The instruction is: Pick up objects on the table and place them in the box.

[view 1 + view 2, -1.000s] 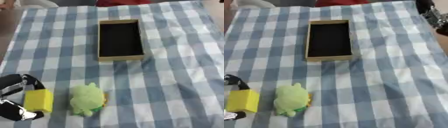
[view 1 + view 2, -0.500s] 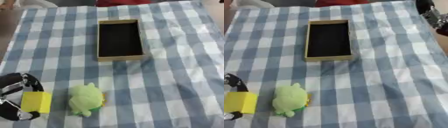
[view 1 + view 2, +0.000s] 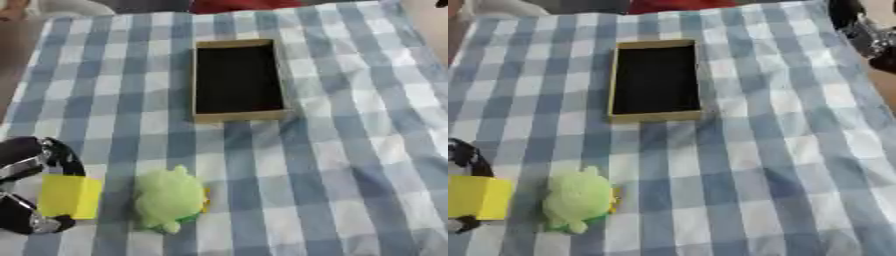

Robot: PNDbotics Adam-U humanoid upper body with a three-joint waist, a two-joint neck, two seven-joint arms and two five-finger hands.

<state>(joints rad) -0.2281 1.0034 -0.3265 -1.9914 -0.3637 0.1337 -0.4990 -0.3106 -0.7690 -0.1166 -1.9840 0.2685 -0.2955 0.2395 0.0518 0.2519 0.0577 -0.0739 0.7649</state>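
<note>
I am in the picking-up step: my left hand (image 3: pixel 26 192) has its fingers curled round the yellow block (image 3: pixel 68 196), pinching it between the upper fingers and the lower part of the hand. I judge the block is already gripped, though I cannot tell whether it has left the checked cloth (image 3: pixel 350 150) or rests on it.

Just beside my hand, on its inner side, lies the green plush toy (image 3: pixel 171 199), close to the block but apart from it. The box (image 3: pixel 237 80) stands well ahead of my hand and off toward the middle of the table, open side up, its dark inside showing nothing in it.

The next move, as I judge it, calls for raising the block high enough to clear the plush toy, carrying it forward and inward over the near wall of the box, and opening my fingers only once the block is above the dark floor.

My right hand (image 3: pixel 868 35) shows only at the far upper corner of the right eye view; I cannot tell how it is set.
</note>
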